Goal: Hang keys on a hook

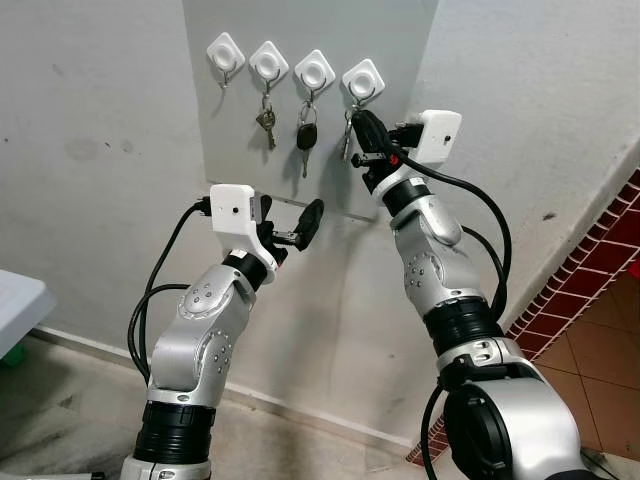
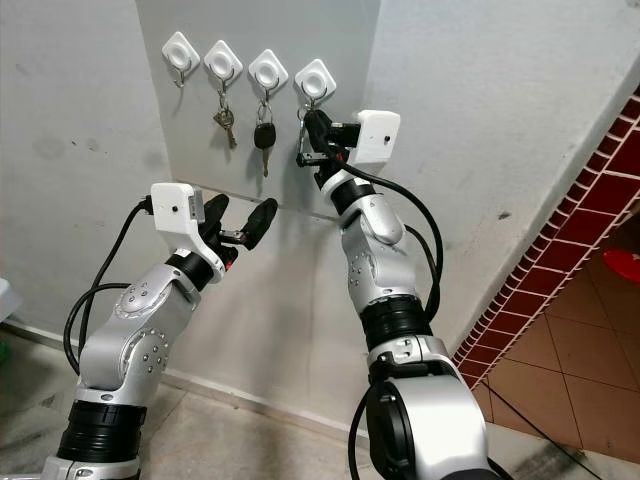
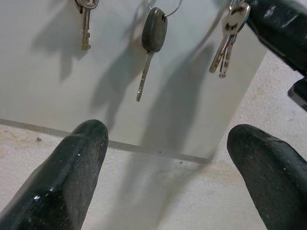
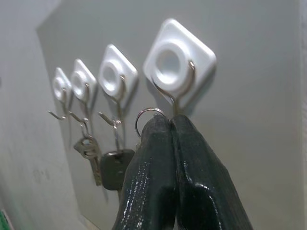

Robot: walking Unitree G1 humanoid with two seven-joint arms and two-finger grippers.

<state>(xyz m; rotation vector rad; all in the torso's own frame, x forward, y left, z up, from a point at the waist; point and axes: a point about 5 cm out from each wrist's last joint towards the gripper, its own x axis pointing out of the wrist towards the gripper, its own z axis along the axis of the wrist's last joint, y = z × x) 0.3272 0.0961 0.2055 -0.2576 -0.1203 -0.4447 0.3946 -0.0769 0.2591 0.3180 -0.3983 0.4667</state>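
Four white diamond hooks sit in a row on a grey wall panel [image 1: 300, 180]. The far-left hook [image 1: 226, 55] is bare. A silver key bunch [image 1: 266, 122] hangs from the second hook and a black-headed key [image 1: 307, 137] from the third. My right gripper [image 1: 362, 122] is raised just under the rightmost hook [image 4: 178, 62] and is shut on a key ring [image 4: 149, 114]. Its silver keys [image 3: 228, 38] dangle below. Whether the ring sits over the hook's wire I cannot tell. My left gripper [image 1: 300, 228] is open, lower down and away from the panel, holding nothing.
The grey wall runs behind the panel. A red-tiled wall base [image 1: 580, 280] runs down the right side. A pale table corner [image 1: 15, 300] juts in at the left, with bare concrete floor [image 1: 60, 400] below it.
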